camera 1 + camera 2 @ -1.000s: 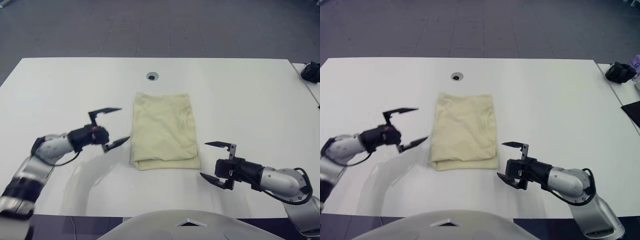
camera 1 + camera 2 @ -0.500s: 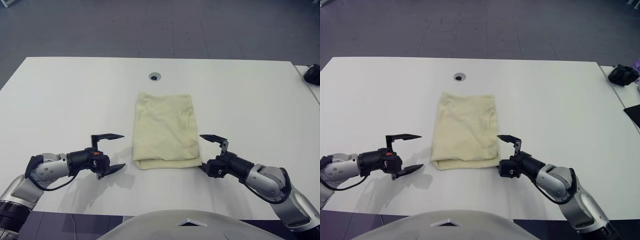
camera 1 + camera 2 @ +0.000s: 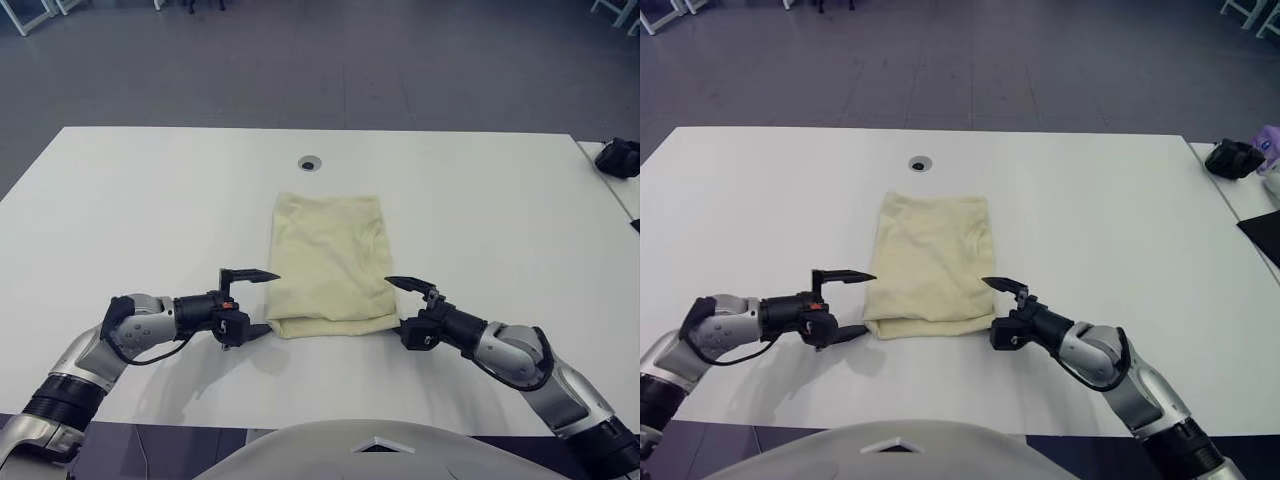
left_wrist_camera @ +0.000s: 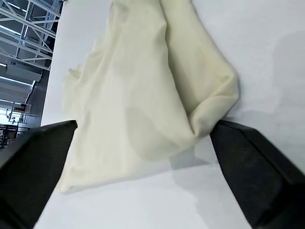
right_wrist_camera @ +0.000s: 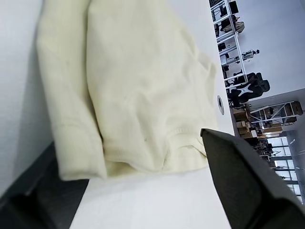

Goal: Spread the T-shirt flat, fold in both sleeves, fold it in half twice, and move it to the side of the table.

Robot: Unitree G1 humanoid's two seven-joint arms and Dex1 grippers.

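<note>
Between the left end effector (image 3: 272,301) and right end effector (image 3: 395,312), both gaping wide and equally close, sits the near edge of the folded pale-yellow fabric T-shirt (image 3: 328,255); its long axis runs near-to-far.

T-shirt (image 3: 328,260) on table (image 3: 150,200), left gripper (image 3: 272,302) at near-left corner, right gripper (image 3: 396,312) near-right

Bright, even overhead light covers the white table (image 3: 480,200), with a soft, faint shadow beneath the left gripper (image 3: 272,302).
</note>
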